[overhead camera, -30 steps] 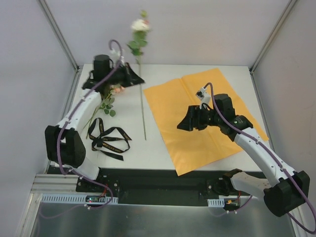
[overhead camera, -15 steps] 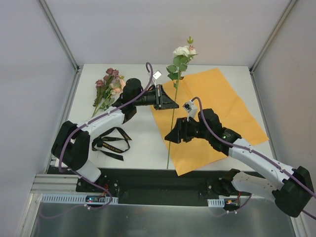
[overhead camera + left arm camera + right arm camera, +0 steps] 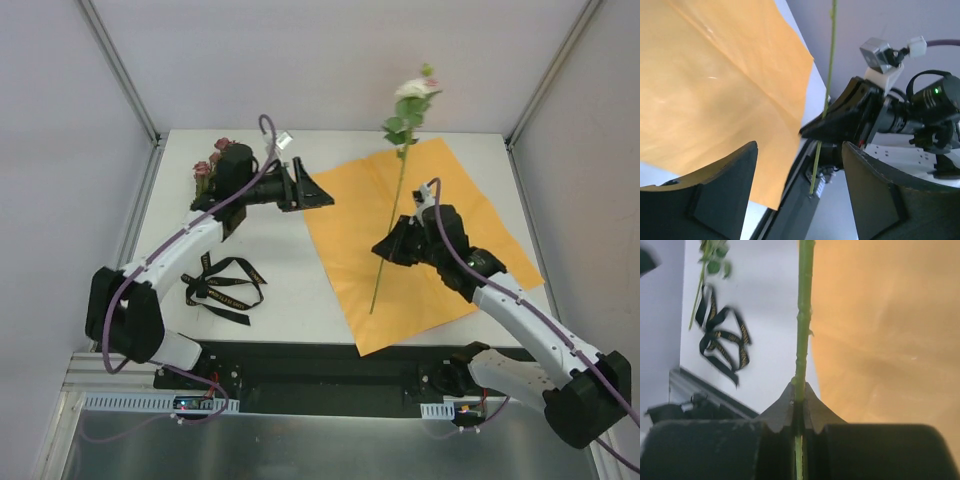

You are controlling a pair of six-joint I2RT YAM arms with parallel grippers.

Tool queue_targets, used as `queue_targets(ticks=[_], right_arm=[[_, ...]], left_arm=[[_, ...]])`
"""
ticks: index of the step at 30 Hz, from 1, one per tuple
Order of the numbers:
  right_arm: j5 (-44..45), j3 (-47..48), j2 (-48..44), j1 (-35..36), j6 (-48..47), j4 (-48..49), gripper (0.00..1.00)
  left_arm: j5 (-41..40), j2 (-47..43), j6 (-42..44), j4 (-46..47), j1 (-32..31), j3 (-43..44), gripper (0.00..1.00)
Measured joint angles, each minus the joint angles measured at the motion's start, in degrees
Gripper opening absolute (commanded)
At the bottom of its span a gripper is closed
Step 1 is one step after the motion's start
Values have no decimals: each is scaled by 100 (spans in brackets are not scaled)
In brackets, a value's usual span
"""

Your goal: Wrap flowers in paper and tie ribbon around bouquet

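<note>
The right gripper (image 3: 392, 243) is clamped shut on the stem of a long white flower (image 3: 413, 90), held upright over the orange paper (image 3: 470, 200) on the table's right half. The flower should be laid down slantwise, with its stem inside the sheet. The right arm stretches forward from the near-right corner. The left gripper (image 3: 318, 190) is spread and empty and points right. The pink bunch (image 3: 205, 167) is at the far-left corner, and the ribbon (image 3: 222, 285) lies near the left edge.
</note>
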Motion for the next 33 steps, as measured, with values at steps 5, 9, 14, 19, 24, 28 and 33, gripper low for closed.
queue_targets(ticks=[5, 9, 14, 19, 24, 28, 33], right_arm=[[0, 411, 256, -1543, -111, -702, 1], [-109, 1325, 1502, -2490, -479, -1237, 1], [-127, 2085, 2903, -2621, -1161, -1698, 1], [-363, 2347, 3635, -2618, -1416, -1827, 1], [-623, 2288, 3845, -2634, -1346, -1709, 1], [-647, 2149, 3860, -2669, -1292, -1589, 1], [-638, 2124, 4057, -2721, -1285, -1432, 1]], left_arm=[[-118, -1279, 647, -647, 848, -535, 58], [-223, -1445, 835, -660, 260, -892, 34], [-717, -369, 1123, -691, -863, -953, 22], [-876, 933, 1084, -448, -1082, -907, 9], [-1075, 1705, 1091, -352, -1084, -859, 8], [-1143, 1729, 1123, -177, -1084, -861, 2], [-1213, 1735, 1147, -46, -1086, -922, 0]])
